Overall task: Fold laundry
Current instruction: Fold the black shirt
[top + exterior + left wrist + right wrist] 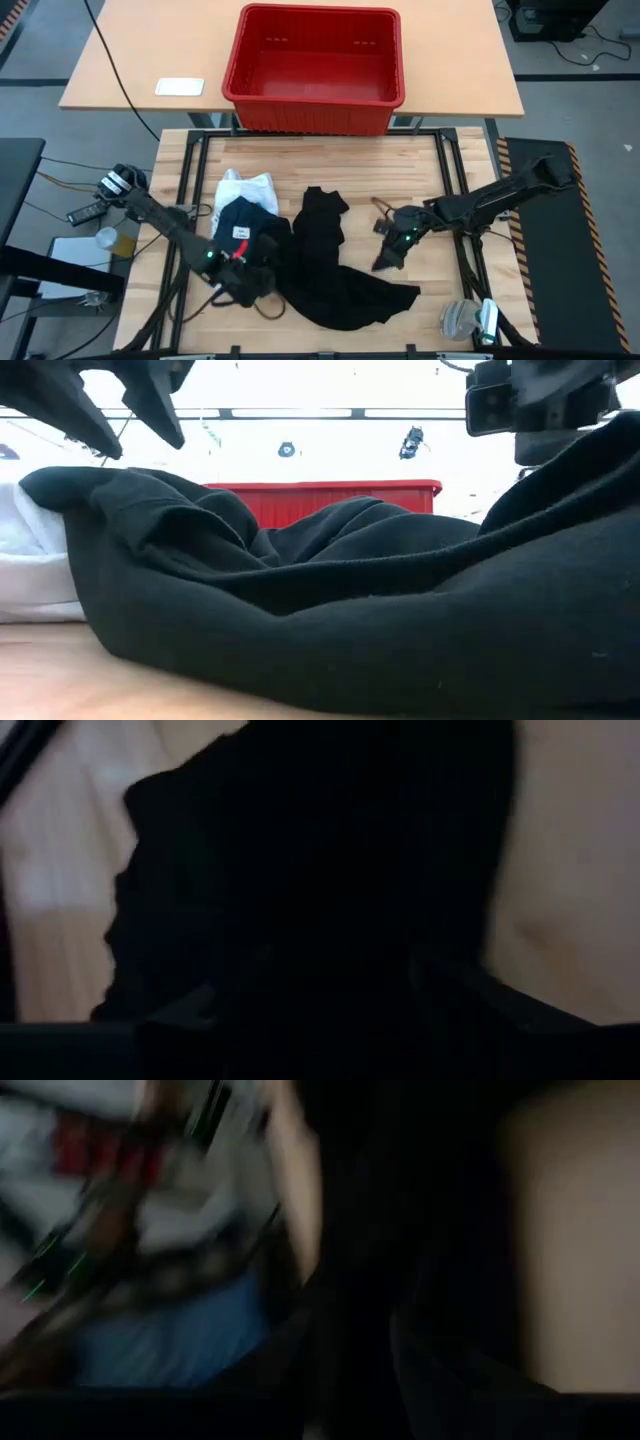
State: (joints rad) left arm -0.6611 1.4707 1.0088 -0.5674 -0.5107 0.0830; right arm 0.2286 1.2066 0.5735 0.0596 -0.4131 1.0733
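Observation:
A large black garment (335, 265) lies crumpled on the middle of the wooden table and fills the low view (350, 590). Left of it, a white shirt (248, 186) lies under a smaller dark garment with a white label (245, 222). My left gripper (243, 283) hangs over the near left part of the cloth. Its fingers stand open above the black fabric (115, 415). My right gripper (388, 255) is just right of the black garment's middle. Dark cloth and blur hide its fingertips.
A red plastic crate (315, 55) stands on the farther table, beyond the work surface. A white card (180, 87) lies to its left. Black frame rails (450, 180) border the wooden top. A clear roll-like object (460, 320) sits at the near right corner.

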